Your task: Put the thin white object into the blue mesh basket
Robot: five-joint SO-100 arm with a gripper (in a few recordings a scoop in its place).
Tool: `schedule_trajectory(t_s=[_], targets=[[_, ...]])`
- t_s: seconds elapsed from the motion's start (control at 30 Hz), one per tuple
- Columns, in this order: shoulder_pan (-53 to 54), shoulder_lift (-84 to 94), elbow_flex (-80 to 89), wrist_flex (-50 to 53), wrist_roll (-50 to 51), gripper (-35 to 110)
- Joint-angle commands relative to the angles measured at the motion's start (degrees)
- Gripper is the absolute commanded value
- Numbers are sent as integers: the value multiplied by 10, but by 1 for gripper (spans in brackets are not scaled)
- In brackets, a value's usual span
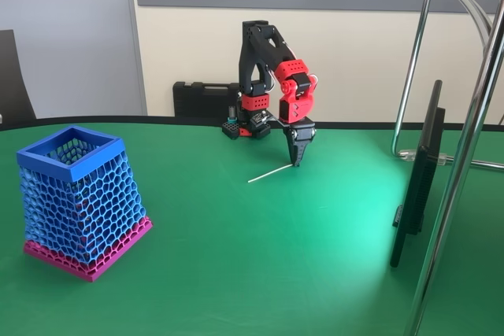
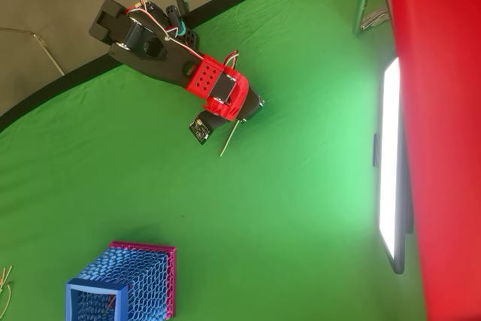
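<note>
The blue mesh basket stands upright on the green counter at the left of the fixed view, its solid blue rim on top and its magenta base flaring wider below. Looking into its mouth from that side, only the honeycomb walls show; in the overhead view the basket sits at the bottom left, and I cannot tell whether anything lies inside.

The thin white object lies well apart from the basket, near the middle-back of the counter. In the fixed view it runs from the tips of the jaws out to the left and slightly toward the camera, with its far end resting on the green surface. The jaws point down, drawn together to a narrow tip at the stick's near end; they look closed on it, though the contact itself is too small to confirm. The overhead view shows the stick as a short pale line reaching out from under the red and black arm.

The overhead view also shows the counter's curved black edge passing just behind the arm's base. A black case shows behind the arm in the fixed view. A monitor on metal stand legs stands at the right. Between stick and basket the green surface lies open.
</note>
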Motion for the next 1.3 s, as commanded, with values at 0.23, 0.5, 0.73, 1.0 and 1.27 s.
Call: schedule_trajectory(t_s=[0.23,0.5,0.73,1.0,1.27], targets=[[42,37,-54,50,-21,7],[69,60,-104,81,-42,7],[118,86,-159,95,-98,6],[178,110,-231,95,-178,7],[250,126,-328,95,-241,6]])
